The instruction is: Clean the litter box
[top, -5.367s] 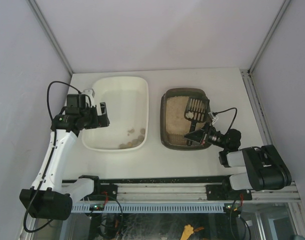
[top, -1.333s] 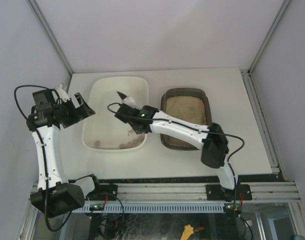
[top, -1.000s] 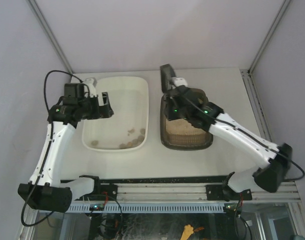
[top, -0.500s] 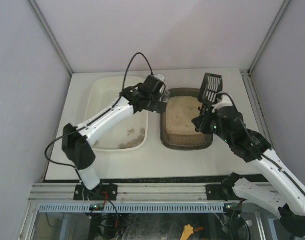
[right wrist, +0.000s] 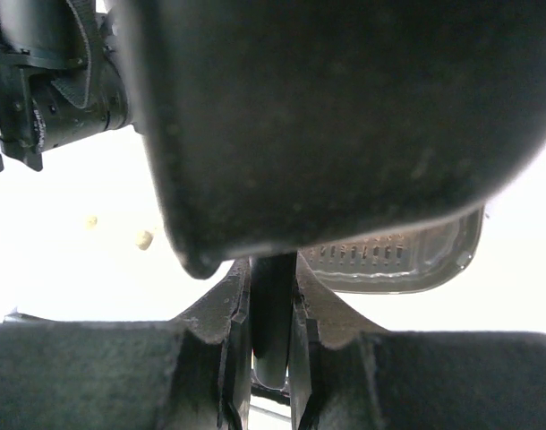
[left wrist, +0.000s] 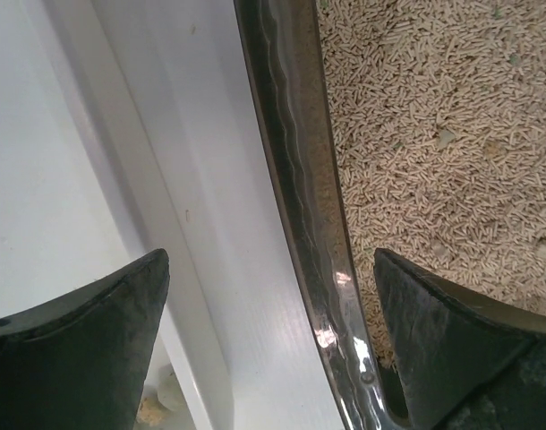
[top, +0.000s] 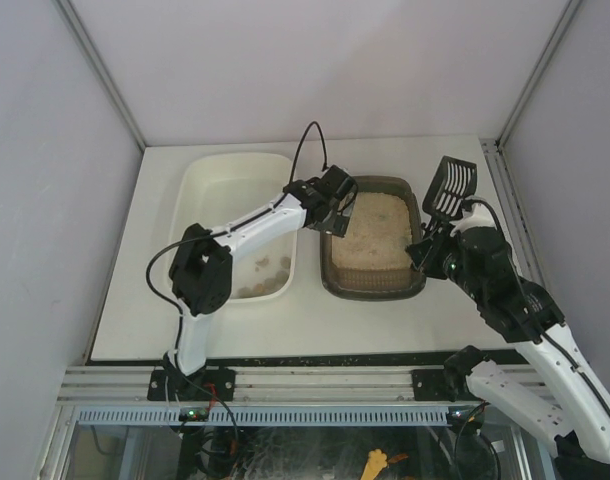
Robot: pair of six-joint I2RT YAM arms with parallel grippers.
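Scooping step in hand; tray awaiting a steadying grip.
The left gripper [top: 333,205] is hovering, jaws spread wide, astride the left rim of the litter box [top: 375,293], which is sitting just right of the white tub [top: 188,190]. The right gripper [top: 432,243] is clamping the scoop [top: 450,188] by its handle, blade aloft at the box's far right. Next, judged: closing on that rim.

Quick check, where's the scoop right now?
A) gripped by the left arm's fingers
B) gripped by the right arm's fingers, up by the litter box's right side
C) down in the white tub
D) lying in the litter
B: the black slotted scoop is up at the far right corner of the litter box, with its handle clamped between the right arm's fingers.
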